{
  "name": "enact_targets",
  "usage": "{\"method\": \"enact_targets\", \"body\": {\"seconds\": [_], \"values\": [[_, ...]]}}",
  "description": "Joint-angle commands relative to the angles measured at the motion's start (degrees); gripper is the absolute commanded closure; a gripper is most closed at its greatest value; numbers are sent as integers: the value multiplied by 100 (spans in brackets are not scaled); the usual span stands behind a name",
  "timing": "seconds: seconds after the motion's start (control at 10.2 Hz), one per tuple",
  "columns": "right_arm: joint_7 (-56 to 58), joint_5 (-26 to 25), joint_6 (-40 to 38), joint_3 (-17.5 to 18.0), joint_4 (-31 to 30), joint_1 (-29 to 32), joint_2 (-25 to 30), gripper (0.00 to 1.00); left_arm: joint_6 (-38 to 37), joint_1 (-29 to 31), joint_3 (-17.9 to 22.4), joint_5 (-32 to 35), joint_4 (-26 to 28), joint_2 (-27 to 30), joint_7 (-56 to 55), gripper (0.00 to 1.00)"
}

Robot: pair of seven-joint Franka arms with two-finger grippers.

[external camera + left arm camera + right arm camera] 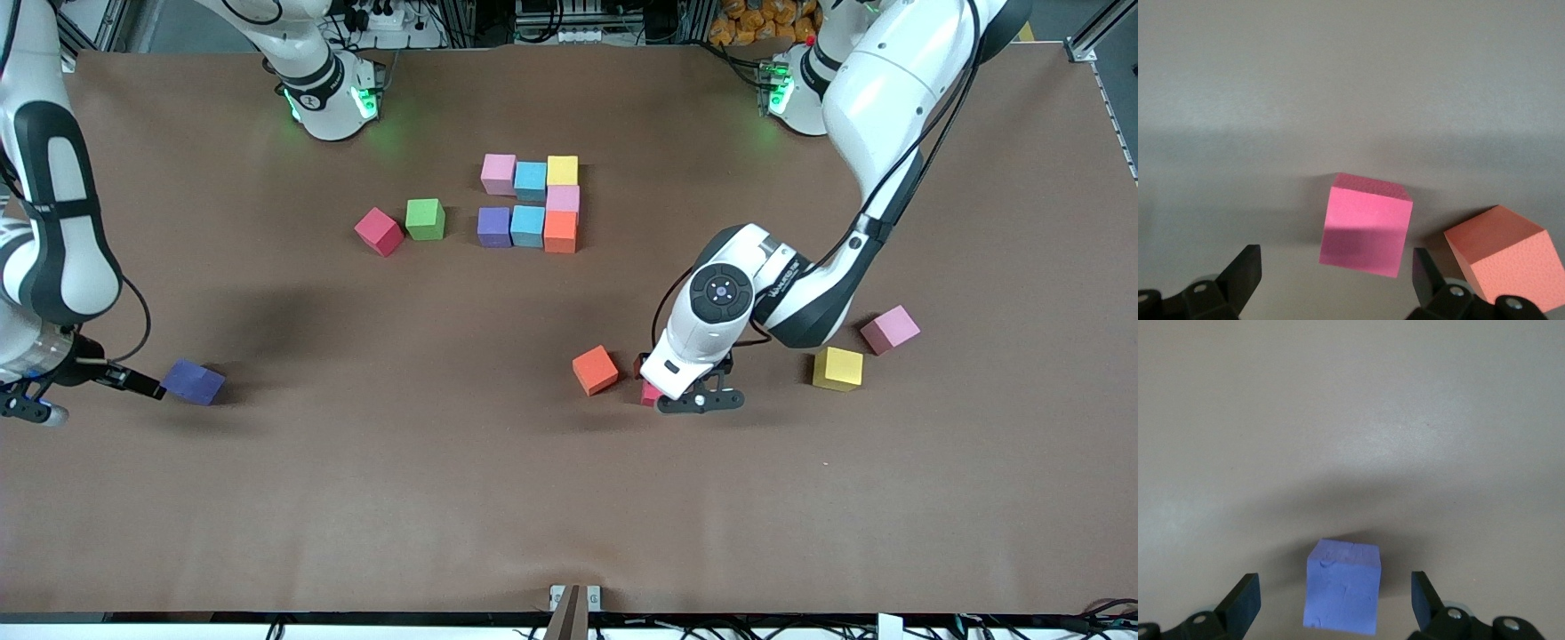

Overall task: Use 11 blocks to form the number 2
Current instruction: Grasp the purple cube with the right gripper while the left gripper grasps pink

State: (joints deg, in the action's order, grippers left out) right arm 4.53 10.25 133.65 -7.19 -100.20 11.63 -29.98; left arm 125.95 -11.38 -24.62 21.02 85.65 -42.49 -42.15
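Fourteen cubes lie on the brown table [267, 498]. Seven adjoin in the partly built number 2 [533, 204] (pink, cyan and yellow in the row farthest from the front camera; a pink cube under the yellow; purple, cyan and orange in the nearest row). Beside it, toward the right arm's end, stand a red cube [379, 231] and a green cube [425, 219], just apart. Four loose cubes lie nearer the front camera toward the left arm's end: an orange cube [595, 370], a bright pink cube [651, 392] largely hidden in the front view under the left gripper [699, 400], a yellow cube [837, 368] and a dull pink cube [890, 329]. A loose purple cube [195, 381] lies at the right arm's end. The left arm bends down from its base, its wrist pointing at the table; its fingers [1245, 270] stand wide apart, low over the bright pink cube [1366, 227], holding nothing, with the orange cube [1508, 257] just beside. The right arm reaches down at its end of the table, and the right gripper [133, 382] is likewise spread and empty, its fingers [1243, 597] either side of the purple cube [1343, 595].
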Motion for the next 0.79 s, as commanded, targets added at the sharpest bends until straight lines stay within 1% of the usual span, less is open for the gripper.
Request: {"method": "enact_targets", "body": {"seconds": [0.0, 0.2, 0.49, 0.69], "values": [[-871, 91, -111, 112, 448, 41, -447, 0, 166, -153, 27, 7, -57, -171, 444, 0], [-954, 56, -103, 112, 484, 14, -570, 0, 210, -207, 45, 34, -48, -216, 489, 0], [-937, 38, -120, 104, 422, -38, -589, 0, 518, -163, 62, 200, -57, -374, 733, 0], [-928, 29, -103, 103, 151, -65, -510, 0, 518, -145, 62, 201, -57, -374, 805, 0]]}}
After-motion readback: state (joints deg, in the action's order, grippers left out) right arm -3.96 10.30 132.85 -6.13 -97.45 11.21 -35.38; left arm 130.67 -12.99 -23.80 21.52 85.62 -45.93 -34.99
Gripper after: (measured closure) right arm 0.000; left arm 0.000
